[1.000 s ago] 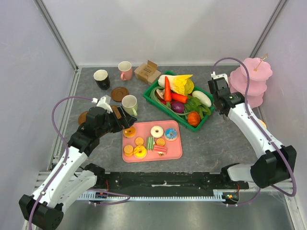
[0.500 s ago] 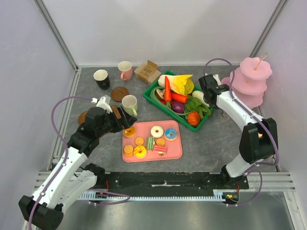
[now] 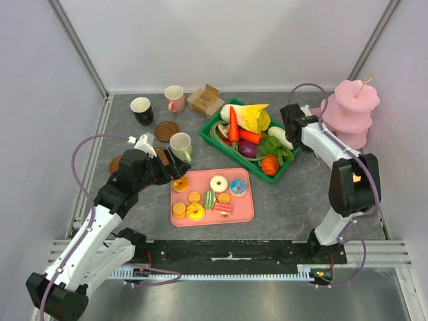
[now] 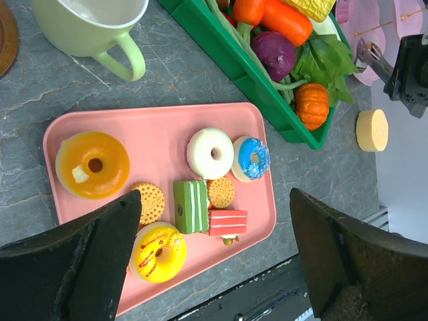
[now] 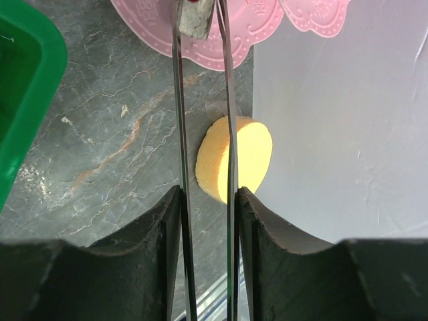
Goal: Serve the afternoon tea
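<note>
Folding inward since a second ago, the right arm (image 3: pixel 324 144) has drawn its elbow off the right wall. Its wrist is now by the far right corner of the green crate (image 3: pixel 212 134). The left arm has kept its place.

From above, we see the left end effector (image 3: pixel 172 167) over the far left corner of the pink tray (image 3: pixel 245 208), which carries the donuts (image 3: pixel 219 183), biscuits (image 3: pixel 194 197) and cake slices (image 3: pixel 209 199). The pale-green mug (image 3: pixel 180 145) stands just beyond that corner. The black mug (image 3: pixel 141 110), pink mug (image 3: pixel 174 98) and a coaster (image 3: pixel 167 130) sit back left. Bare worktop (image 3: pixel 301 200) stretches right of the tray. The tiered stand (image 3: pixel 348 114) hugs the right wall.

At the left wrist, the fingers stand wide apart, holding nothing. A narrow strip of worktop parts the tray's far edge from the crate wall. A yellow disc (image 4: pixel 372 130) lies past the crate's corner.

At the right wrist, the right end effector (image 5: pixel 208 194) is narrow, gripping the tongs (image 5: pixel 178 100). Their arms reach over the disc toward the stand's base. The disc sits just beside the wall, and the crate's edge crowds the left.
</note>
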Available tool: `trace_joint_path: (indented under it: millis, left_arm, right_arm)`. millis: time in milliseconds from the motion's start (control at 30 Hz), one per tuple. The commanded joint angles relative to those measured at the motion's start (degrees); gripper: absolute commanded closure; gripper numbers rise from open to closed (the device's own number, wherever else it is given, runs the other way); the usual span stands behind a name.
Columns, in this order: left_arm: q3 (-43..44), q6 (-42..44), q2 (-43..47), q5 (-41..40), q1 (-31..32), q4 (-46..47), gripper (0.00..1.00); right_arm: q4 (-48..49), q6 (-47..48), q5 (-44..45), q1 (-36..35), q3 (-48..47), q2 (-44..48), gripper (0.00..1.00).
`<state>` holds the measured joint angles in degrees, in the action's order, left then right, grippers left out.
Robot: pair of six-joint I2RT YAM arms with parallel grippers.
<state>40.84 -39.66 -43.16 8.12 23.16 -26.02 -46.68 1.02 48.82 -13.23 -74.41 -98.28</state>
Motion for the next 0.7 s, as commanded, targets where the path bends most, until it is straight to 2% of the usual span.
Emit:
trace_joint_path:
  millis: [0, 400, 667]
  left_arm:
    - [-0.32, -0.86, 0.09, 1.37, -0.13, 2.29, 0.03]
    - [-0.32, -0.95, 0.88, 1.37, -0.13, 1.68, 0.03]
    - [0.2, -0.86, 1.67, 1.55, -0.22, 1.24, 0.03]
  right_arm:
    - [2.55, 1.09, 0.76, 0.31, -2.67, 0.72, 0.54]
    - [5.28, 0.92, -11.63, 0.31, -1.44, 7.66, 0.53]
    - [5.28, -0.58, -14.97, 0.31, -1.7, 12.14, 0.54]
